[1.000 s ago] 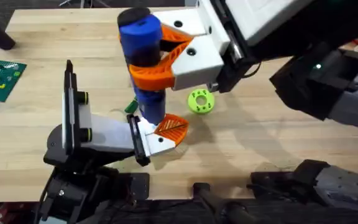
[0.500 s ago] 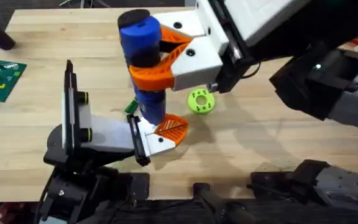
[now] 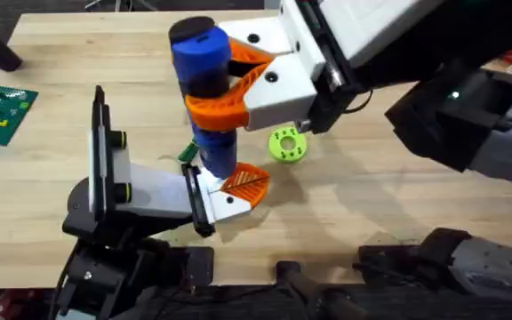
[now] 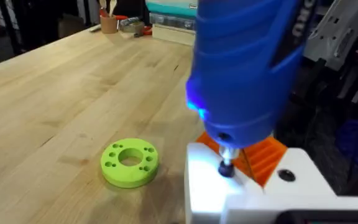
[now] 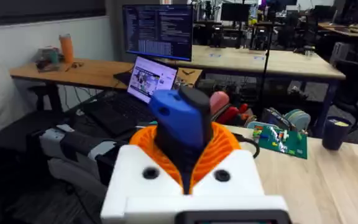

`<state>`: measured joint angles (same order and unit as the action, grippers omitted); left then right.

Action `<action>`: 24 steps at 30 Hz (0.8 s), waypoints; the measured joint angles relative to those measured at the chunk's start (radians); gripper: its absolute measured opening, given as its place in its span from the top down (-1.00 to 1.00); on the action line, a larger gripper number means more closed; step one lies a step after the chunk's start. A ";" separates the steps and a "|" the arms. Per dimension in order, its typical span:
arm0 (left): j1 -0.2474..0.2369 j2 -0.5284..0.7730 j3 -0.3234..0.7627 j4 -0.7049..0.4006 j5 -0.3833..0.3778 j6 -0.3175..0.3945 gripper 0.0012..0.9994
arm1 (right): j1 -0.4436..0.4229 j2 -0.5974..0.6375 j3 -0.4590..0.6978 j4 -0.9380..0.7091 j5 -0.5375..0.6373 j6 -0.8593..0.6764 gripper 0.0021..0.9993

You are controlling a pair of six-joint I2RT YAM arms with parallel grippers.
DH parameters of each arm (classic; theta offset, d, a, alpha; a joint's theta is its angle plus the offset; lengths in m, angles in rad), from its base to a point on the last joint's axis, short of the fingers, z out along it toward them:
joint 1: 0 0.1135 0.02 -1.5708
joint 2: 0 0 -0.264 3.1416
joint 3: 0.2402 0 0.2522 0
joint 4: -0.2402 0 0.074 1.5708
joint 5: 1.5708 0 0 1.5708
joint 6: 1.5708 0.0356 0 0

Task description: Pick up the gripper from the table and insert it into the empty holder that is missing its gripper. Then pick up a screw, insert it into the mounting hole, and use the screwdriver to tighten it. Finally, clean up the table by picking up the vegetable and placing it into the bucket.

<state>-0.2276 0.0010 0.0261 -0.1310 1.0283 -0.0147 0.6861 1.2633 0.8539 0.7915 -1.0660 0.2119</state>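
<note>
Right gripper (image 3: 225, 89) pinches the screwdriver (image 3: 204, 98) upright between its orange fingers (image 3: 216, 111). Screwdriver tip sits on a screw (image 4: 226, 168) in the white base of the small orange gripper (image 3: 243, 182), which is seated at the holder (image 3: 140, 191). Green disc (image 3: 286, 145) lies just beside it on the table (image 3: 398, 196). Left gripper: closed.

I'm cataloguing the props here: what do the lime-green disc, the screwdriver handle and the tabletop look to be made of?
The lime-green disc looks like matte plastic, possibly 3D-printed: uniform colour, dull surface, clean round holes. The screwdriver handle seems smooth blue plastic with a soft sheen, with a black band; its tip looks metallic. The tabletop appears to be light wood, butcher-block style, with visible grain and plank seams under a satin finish.
</note>
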 joint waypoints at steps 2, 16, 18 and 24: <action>0.000 0.000 0.000 0.000 0.000 0.000 0.98 | 0.000 0.000 0.000 0.000 0.000 0.000 0.92; 0.000 0.000 0.000 0.000 0.000 0.000 0.98 | 0.000 0.000 0.007 -0.029 0.004 -0.006 0.92; 0.000 0.000 0.000 0.000 0.000 0.000 0.98 | 0.000 0.000 0.007 -0.029 0.004 -0.010 0.92; 0.000 0.000 0.000 0.000 0.000 0.000 0.98 | 0.000 0.000 0.007 -0.030 0.004 -0.011 0.92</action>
<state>-0.2276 0.0010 0.0261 -0.1310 1.0283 -0.0150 0.6861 1.2635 0.8612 0.7620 -1.0622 0.2008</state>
